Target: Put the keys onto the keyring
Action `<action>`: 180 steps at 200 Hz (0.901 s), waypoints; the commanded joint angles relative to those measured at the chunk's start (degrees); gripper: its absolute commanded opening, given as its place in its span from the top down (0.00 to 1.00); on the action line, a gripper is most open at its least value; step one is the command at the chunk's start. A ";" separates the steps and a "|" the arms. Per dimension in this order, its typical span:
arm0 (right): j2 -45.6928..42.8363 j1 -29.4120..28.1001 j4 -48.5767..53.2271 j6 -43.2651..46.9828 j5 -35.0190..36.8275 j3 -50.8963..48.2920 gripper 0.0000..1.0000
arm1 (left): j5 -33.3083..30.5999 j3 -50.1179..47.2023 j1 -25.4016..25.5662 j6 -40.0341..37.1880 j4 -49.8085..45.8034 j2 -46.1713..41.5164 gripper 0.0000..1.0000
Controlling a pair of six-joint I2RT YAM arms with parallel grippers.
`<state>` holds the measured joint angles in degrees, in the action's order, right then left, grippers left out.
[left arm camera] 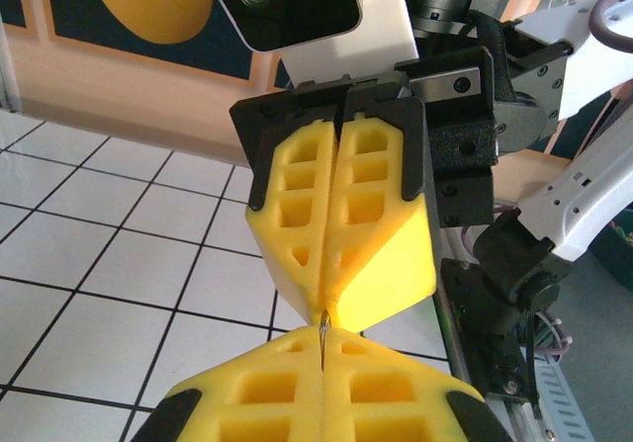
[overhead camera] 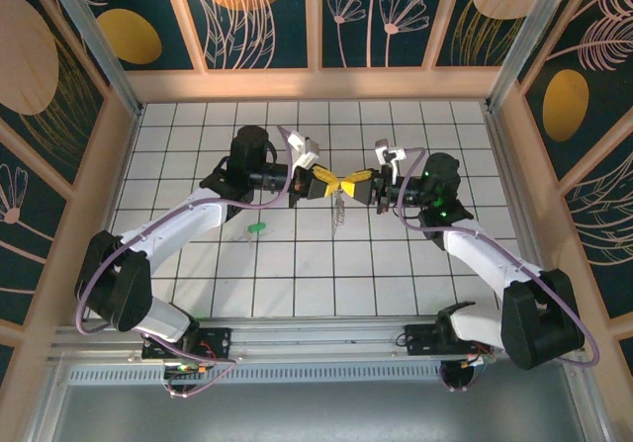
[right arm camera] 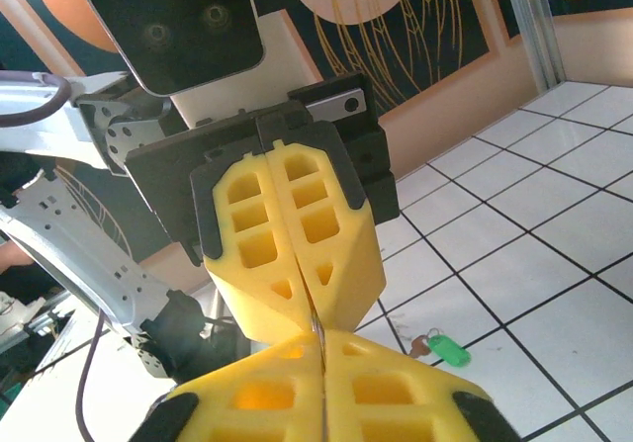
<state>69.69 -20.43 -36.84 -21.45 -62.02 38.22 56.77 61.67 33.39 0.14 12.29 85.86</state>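
The pale silvery wire keyring [overhead camera: 338,212] hangs between our left gripper [overhead camera: 335,181] and right gripper [overhead camera: 352,181]; both pinch it, we think to steady it.

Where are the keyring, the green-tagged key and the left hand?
keyring [overhead camera: 338,215], top view, on its hanging silvery part.
green-tagged key [right arm camera: 450,350], right wrist view, on the green tag.
left hand [overhead camera: 338,182], top view, midway between its yellow fingertips.
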 commanded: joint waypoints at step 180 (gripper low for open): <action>-2.17 -0.14 -2.55 0.70 3.19 0.16 1.00 | -9.71 -4.37 0.19 8.67 13.61 -6.68 0.78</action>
<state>70.11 -21.08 -37.08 -20.93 -60.95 38.22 53.67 59.90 33.45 4.19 16.80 84.12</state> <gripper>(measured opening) 0.045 0.190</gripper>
